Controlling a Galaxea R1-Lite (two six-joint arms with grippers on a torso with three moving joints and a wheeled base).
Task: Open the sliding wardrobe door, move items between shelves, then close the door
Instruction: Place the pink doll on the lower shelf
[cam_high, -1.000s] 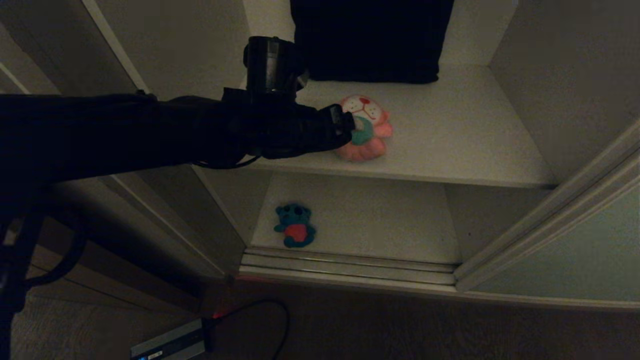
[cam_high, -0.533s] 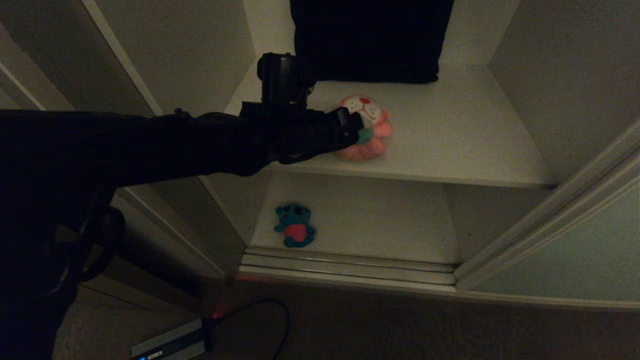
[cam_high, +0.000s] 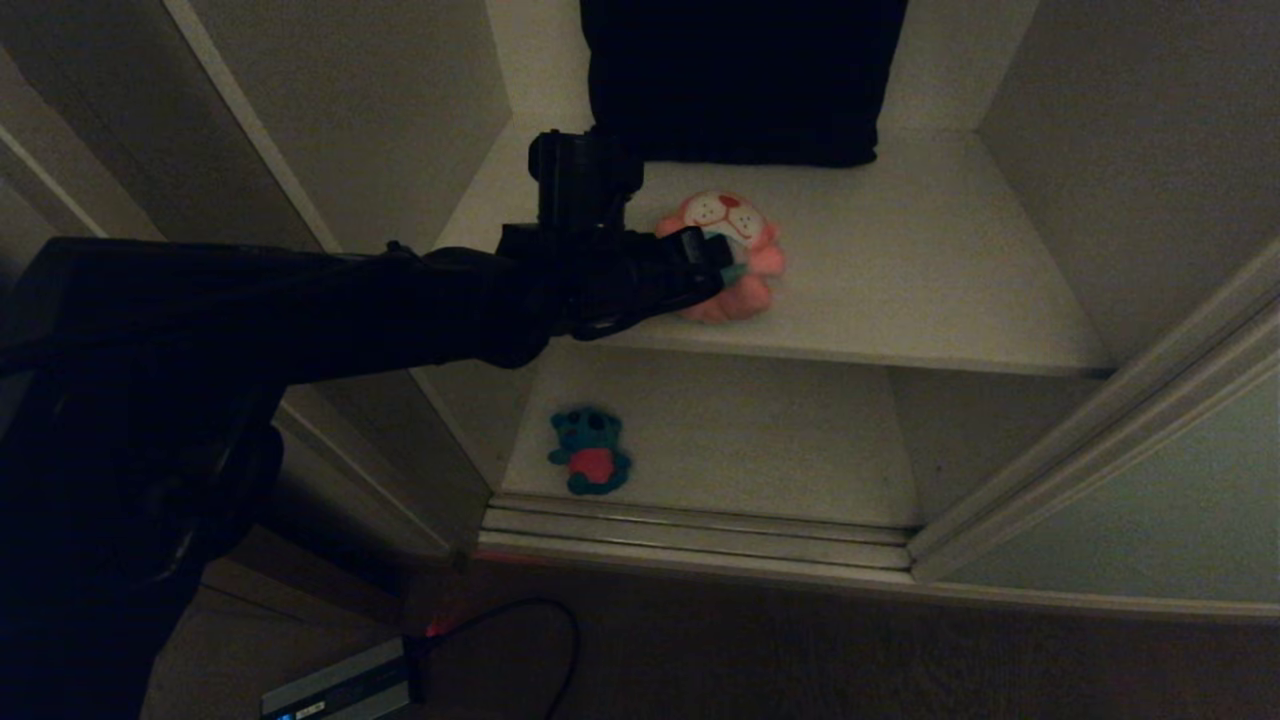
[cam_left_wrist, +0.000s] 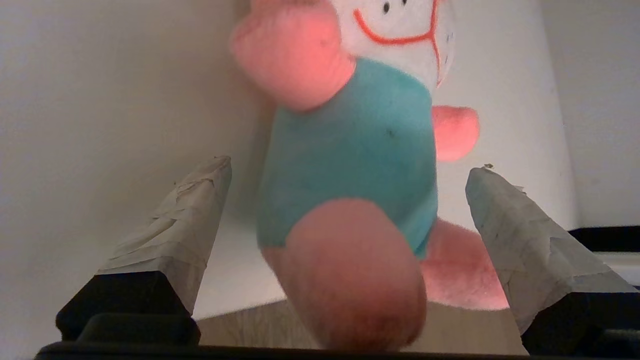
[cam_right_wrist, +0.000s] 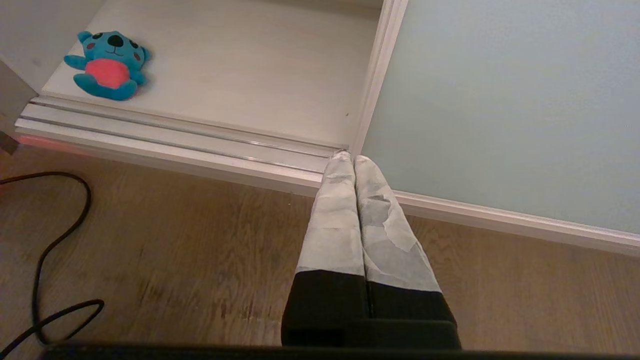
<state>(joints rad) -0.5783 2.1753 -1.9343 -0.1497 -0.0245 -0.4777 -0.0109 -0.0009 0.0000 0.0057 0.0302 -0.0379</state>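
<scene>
Left gripper (cam_left_wrist: 345, 180) jaws spread wide around pink plush toy (cam_left_wrist: 357, 145) on upper shelf (cam_high: 900, 290), not yet pinching; risk: soft body squirming sideways at closure; right gripper (cam_right_wrist: 354, 160) closed, empty.

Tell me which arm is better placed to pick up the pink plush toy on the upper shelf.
Left. Its hand is open with the pink plush toy in a teal shirt between its fingers; the right hand hangs shut over the floor.

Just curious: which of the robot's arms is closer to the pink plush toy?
The left. Its end effector sits open around the pink plush toy on the upper shelf; the right end effector hangs shut over the floor.
</scene>
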